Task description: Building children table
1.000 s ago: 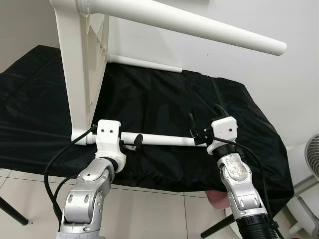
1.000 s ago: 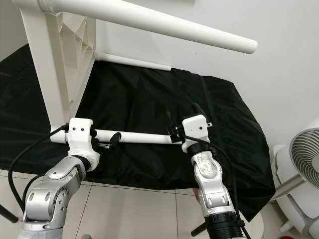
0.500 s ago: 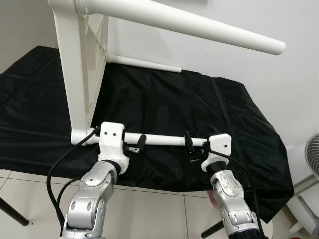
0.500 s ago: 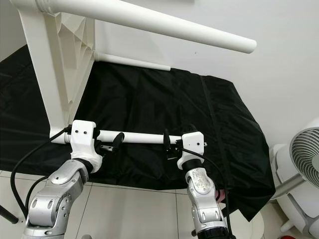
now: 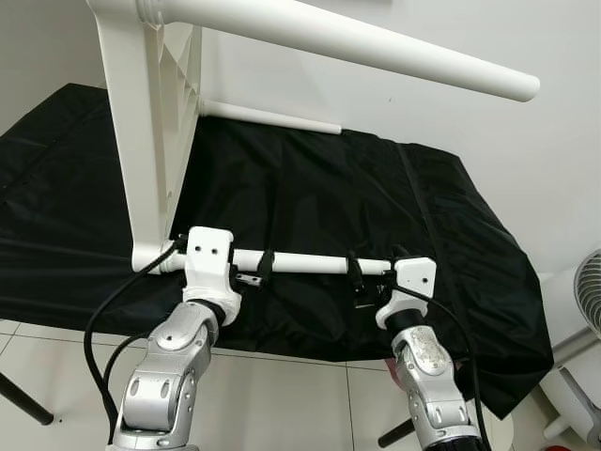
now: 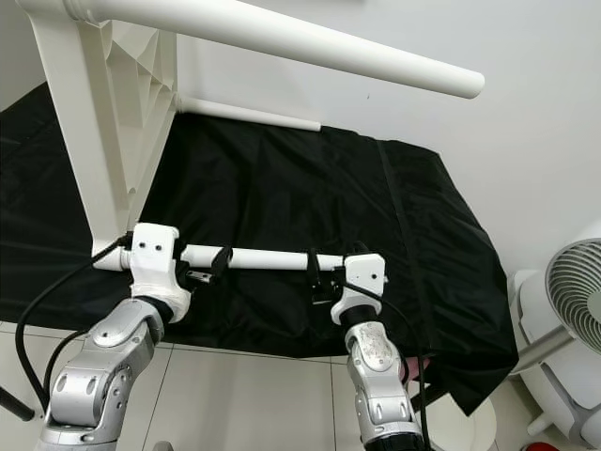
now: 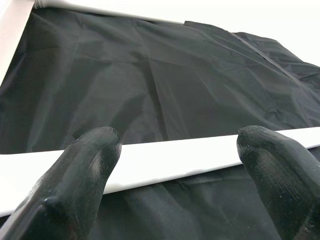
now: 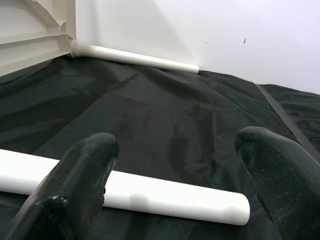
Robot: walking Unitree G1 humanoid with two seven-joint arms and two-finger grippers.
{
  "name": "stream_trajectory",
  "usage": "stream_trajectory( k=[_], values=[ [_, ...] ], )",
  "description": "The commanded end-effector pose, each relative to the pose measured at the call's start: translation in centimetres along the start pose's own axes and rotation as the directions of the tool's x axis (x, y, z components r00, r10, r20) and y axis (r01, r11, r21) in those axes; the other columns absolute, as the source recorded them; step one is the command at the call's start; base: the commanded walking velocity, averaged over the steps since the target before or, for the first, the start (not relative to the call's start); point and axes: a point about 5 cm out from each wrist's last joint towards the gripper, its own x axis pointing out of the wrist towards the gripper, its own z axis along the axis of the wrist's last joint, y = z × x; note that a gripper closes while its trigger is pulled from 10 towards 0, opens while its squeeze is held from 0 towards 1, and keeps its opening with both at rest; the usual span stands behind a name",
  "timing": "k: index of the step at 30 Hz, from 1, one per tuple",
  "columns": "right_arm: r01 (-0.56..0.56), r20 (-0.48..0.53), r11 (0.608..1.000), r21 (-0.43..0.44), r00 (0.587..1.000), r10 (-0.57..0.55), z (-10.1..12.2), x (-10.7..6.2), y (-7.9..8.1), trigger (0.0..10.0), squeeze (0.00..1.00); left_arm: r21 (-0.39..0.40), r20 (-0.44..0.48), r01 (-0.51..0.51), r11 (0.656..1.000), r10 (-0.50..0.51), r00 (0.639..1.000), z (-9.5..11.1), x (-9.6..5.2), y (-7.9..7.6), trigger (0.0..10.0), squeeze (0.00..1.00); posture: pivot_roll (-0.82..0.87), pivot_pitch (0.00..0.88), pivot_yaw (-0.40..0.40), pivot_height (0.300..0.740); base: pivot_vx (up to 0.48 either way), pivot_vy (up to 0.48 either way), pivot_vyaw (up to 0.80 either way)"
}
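Since a second ago the right gripper (image 5: 368,279) has drawn back toward the robot and lowered, from beside the free end of the near table leg (image 5: 305,264) to a spot just in front of that end; the left gripper (image 5: 255,272) has stayed at the same leg, close to where it joins the table; the white children's table (image 5: 150,122) stands tipped on its side on the black cloth (image 5: 310,188), its top upright at the left and its legs reaching out to the right; the near leg lies level just above the cloth's front edge, a far leg (image 5: 272,118) runs along the back by the white wall (image 5: 526,160), and an upper leg (image 5: 357,47) juts across the top of the head views; in the left wrist view the two black fingers (image 7: 87,170) are spread apart with the white leg crossing just beyond their tips, so the pincer is open and not clamped on it; in the right wrist view the fingers (image 8: 80,185) are likewise apart, with the rounded end of the leg (image 8: 150,197) lying on the cloth between and beyond them, untouched; a white fan (image 6: 575,291) stands on the floor at the right, beside the cloth's hanging corner.
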Motion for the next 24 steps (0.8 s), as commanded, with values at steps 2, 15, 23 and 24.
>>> stream_trajectory(
  k=[2,15,23,24],
  values=[
    [0.024,-0.028,1.000,0.008,0.999,-0.024,-0.6,-0.2,-0.4,10.0,0.00,0.001,-0.003,0.050,0.999,-0.050,0.999,-0.1,0.2,-0.5,10.0,0.00,0.05,0.000,-0.103,0.740,0.000,0.000,0.00],
    [-0.013,-0.024,0.999,-0.043,1.000,0.012,-0.9,0.4,0.4,10.0,0.00,0.360,-0.016,0.039,0.932,-0.035,0.999,-0.8,0.4,0.8,10.0,0.00,0.07,0.000,-0.056,0.740,0.000,0.000,0.00],
    [0.057,-0.049,0.982,-0.179,0.997,-0.067,-1.2,1.0,0.2,10.0,0.00,0.396,0.044,-0.034,0.917,0.018,0.999,-0.1,0.5,1.8,10.0,0.00,0.04,0.000,-0.034,0.740,0.000,0.000,0.00],
    [0.073,-0.040,0.979,-0.192,0.996,-0.082,-1.1,1.1,0.2,10.0,0.00,0.406,0.059,-0.044,0.913,0.022,0.998,0.0,0.5,1.8,10.0,0.00,0.04,0.000,-0.034,0.740,0.000,0.000,0.00]
  ],
)
